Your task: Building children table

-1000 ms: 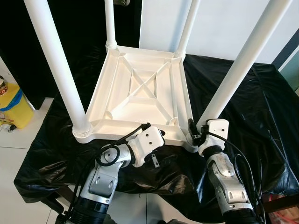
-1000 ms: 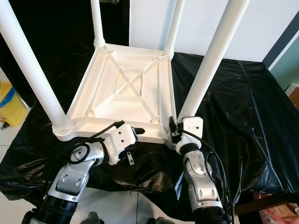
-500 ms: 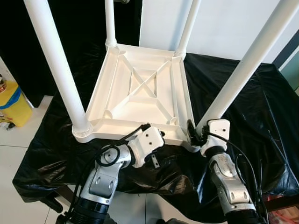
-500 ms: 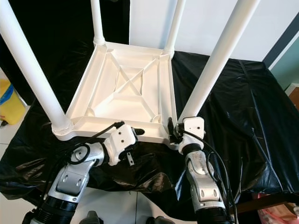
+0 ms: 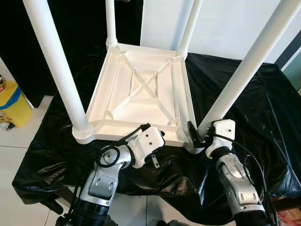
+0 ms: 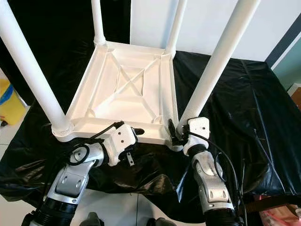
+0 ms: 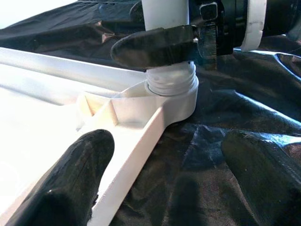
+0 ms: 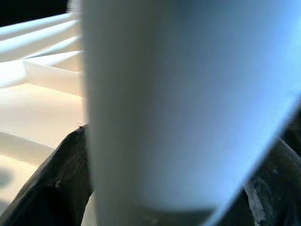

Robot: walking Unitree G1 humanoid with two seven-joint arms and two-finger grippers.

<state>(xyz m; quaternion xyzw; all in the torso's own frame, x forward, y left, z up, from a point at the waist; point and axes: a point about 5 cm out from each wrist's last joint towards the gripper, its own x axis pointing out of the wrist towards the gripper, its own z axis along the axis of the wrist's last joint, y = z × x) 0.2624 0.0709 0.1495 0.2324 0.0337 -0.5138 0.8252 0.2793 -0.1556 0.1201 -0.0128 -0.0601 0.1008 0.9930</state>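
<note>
The white plastic table [image 5: 141, 94] lies upside down mid-frame on the black-draped desk [image 5: 244, 89], four legs pointing up. I judge it light, stiff and slick, best held low on a leg. My right jaws [image 6: 175, 133] close around the near-right leg [image 5: 244, 66] at its socket; my left jaws [image 5: 149, 127] sit open astride the near rim.

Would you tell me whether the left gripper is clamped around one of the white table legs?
No, the left gripper is open, its fingers straddling the tabletop's near edge rim.
</note>
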